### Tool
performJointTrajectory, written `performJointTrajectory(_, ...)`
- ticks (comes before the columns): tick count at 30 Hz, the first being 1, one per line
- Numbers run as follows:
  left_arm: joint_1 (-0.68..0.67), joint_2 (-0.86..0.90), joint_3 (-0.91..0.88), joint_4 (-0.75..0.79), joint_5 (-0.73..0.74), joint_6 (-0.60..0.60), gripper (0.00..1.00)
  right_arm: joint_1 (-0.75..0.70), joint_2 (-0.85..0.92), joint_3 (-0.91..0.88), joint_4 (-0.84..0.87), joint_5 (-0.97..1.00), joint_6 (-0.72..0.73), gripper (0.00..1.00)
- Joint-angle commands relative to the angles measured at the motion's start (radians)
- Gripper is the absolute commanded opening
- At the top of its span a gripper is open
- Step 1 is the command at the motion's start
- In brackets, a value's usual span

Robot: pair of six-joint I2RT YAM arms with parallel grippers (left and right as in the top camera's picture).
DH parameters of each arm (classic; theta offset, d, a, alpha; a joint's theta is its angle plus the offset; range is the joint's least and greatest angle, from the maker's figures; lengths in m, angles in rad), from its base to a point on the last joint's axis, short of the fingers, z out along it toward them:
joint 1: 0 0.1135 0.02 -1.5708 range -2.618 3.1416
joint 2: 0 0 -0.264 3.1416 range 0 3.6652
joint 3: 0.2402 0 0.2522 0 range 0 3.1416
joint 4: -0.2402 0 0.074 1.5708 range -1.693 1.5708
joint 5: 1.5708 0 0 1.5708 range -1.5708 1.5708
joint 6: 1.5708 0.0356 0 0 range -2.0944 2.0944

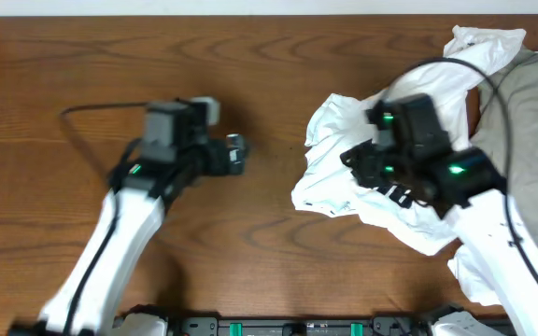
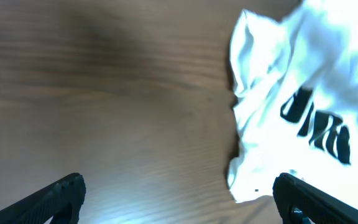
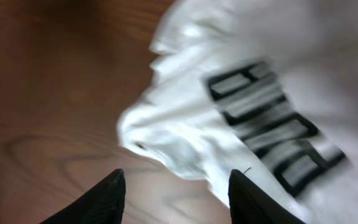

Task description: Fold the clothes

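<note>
Wooden table (image 1: 250,75): crumpled white shirt (image 1: 330,126), grey garment (image 1: 530,121).

A dark brown wood-grain bench (image 1: 260,56) fills the scene, a black rail with green clips (image 1: 278,328) along its near edge.

Crumpled white printed shirt (image 1: 344,149) beside grey garment (image 1: 530,121).

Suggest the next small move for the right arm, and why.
Probably lower the right gripper and close on the crumpled edge of the white shirt: its jaws stand open over that edge, holding nothing, and the shirt lies bunched, not yet spread for folding.
</note>
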Motion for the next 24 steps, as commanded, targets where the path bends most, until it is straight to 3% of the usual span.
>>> performJointTrajectory(1, -0.073, 0.151, 0.123, 0.006, 0.023, -0.009, 0.98, -0.083, -0.027, -0.003, -0.06, 0.043, 0.035, 0.52)
performJointTrajectory(5, -0.132, 0.338, 0.214, 0.058, 0.051, -0.009, 0.98, -0.176, -0.034, -0.003, -0.146, 0.042, 0.027, 0.52)
performJointTrajectory(8, -0.155, 0.439, 0.229, 0.167, 0.164, -0.01, 0.98, -0.216, -0.034, -0.003, -0.183, 0.042, 0.019, 0.52)
performJointTrajectory(12, -0.172, 0.546, 0.229, 0.303, 0.195, -0.098, 0.99, -0.23, -0.034, -0.004, -0.193, 0.042, 0.013, 0.52)
performJointTrajectory(18, -0.198, 0.652, 0.229, 0.468, 0.205, -0.207, 1.0, -0.23, -0.034, -0.004, -0.193, 0.042, 0.013, 0.52)
performJointTrajectory(24, -0.232, 0.706, 0.229, 0.571, 0.201, -0.234, 1.0, -0.23, -0.034, -0.003, -0.2, 0.042, 0.008, 0.52)
